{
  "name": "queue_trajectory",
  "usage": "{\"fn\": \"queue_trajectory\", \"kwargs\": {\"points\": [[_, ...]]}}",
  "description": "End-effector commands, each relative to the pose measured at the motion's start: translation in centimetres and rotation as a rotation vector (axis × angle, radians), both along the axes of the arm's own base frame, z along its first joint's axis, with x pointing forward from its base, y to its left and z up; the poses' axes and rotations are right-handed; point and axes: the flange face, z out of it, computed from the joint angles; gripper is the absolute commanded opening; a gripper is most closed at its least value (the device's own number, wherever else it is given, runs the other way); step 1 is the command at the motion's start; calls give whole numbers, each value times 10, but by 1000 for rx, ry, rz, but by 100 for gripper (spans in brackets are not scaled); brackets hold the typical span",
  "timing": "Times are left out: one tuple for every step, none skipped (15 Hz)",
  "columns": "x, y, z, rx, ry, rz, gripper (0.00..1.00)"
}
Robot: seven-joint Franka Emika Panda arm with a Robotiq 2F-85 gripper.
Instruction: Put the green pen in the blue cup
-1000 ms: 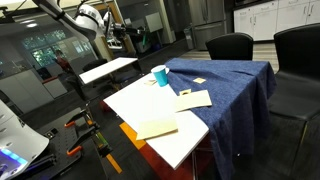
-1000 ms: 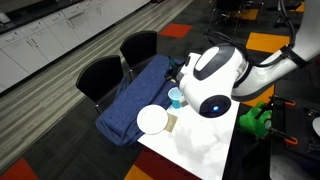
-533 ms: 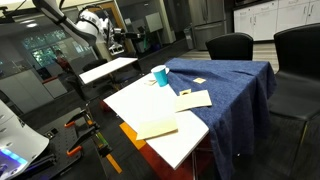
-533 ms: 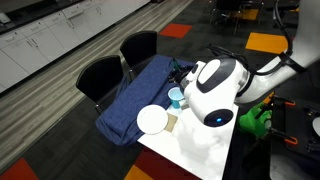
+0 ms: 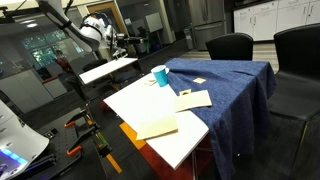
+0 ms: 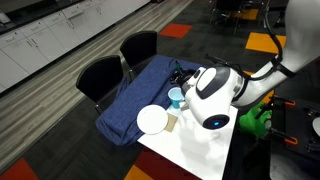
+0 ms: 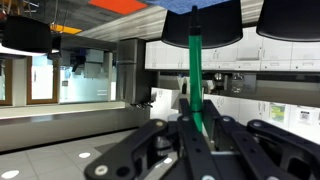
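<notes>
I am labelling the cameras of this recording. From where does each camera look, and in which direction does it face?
Exterior view: stands low beside the table, facing across it towards the chairs; the arm shows at the upper left.
Exterior view: sits high, looking down on the table and the blue cup; a white arm joint fills the foreground.
Wrist view: looks level across the room; the gripper holds the green pen.
Shared: both exterior views show cup, chairs and blue cloth.

- Dim room, ceiling-lit; the white bench (image 5: 150,105) glows brightest, shadow beneath its near corner.
- Reflections on the glass wall (image 5: 35,45).
- Wrist view: the green pen (image 7: 195,70) blurred close up.
</notes>
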Motion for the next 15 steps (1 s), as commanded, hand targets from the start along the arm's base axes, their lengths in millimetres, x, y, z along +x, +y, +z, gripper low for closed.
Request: {"fn": "queue_trajectory", "kwargs": {"points": [[-5,-1,-13,-28,-18,-7,5],[-6,-1,-18,-32,-15,-7,5],[-7,-1,-23,-32,-6,-6,5],[-7,-1,-28,-33,2,-5,5],[-7,-2,-33,-32,7,-2,5],[-7,-3,-37,-31,11,0,5],[-6,-4,-42,-30,9,4,5],[-6,-5,-46,-25,8,5,5],[-5,-6,-52,-23,9,7,5],[-5,-7,-56,-18,7,7,5],[-5,-8,-61,-15,4,7,5],[-4,-9,-66,-9,2,7,5],[-4,-9,-70,-5,-2,9,5],[-4,-10,-74,-3,-3,8,5],[-3,-10,-78,2,-7,9,5]]}}
